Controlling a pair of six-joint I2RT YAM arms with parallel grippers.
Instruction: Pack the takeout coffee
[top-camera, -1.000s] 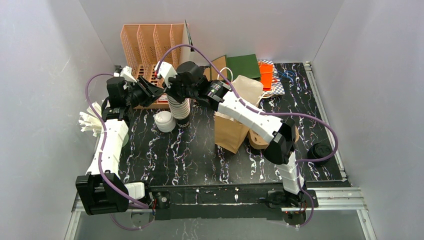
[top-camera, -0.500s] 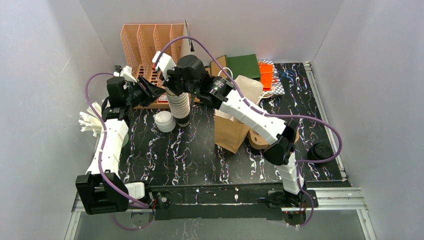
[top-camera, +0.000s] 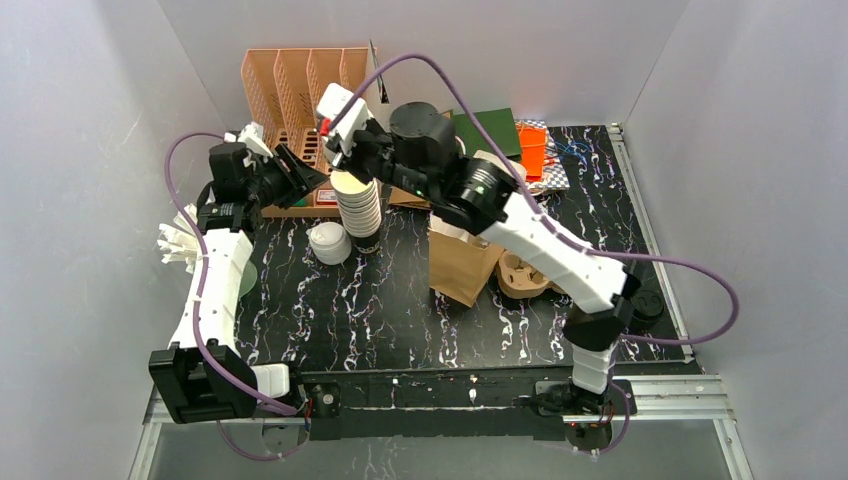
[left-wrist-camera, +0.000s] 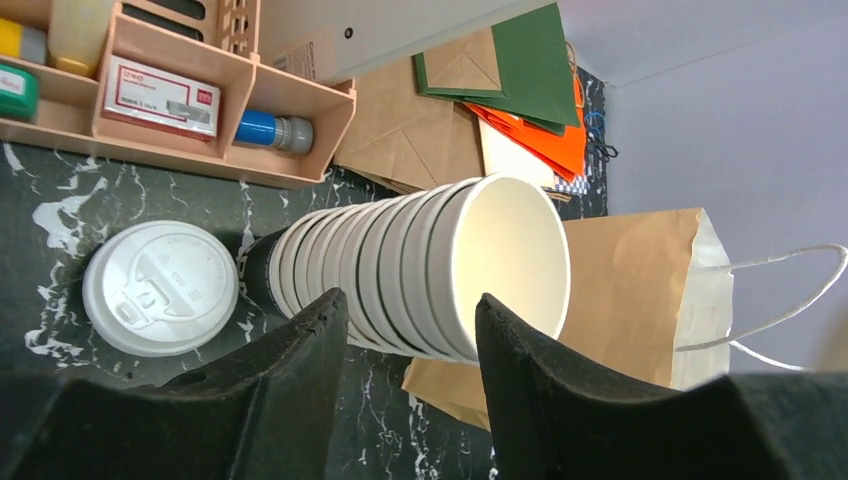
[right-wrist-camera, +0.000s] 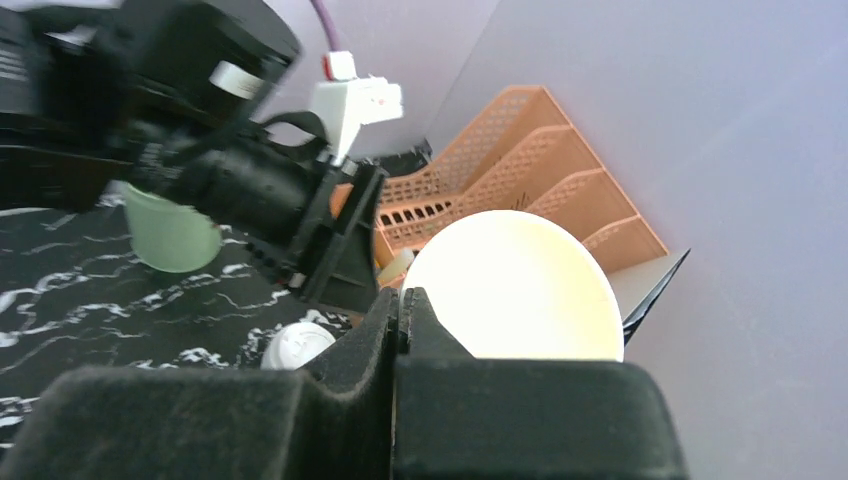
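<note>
Black marbled table (top-camera: 380, 300), white walls close round. A low pile of white lids stands left of centre, just beside the stack of lidless cups (top-camera: 358, 212), held by nothing. Fingers of the right gripper (right-wrist-camera: 400, 305) are pressed together, apparently nipping a single lidless cup (right-wrist-camera: 515, 290) by its rim, probably to separate it; the contact itself is hidden. The left gripper (left-wrist-camera: 410, 300) is spread, with the stack beyond its tips, likely steadying. A pale green cup (right-wrist-camera: 170, 235) has its top hidden behind the left arm, so no lid is visible.

red-bordered box label (left-wrist-camera: 160, 95), print too small to read
</note>
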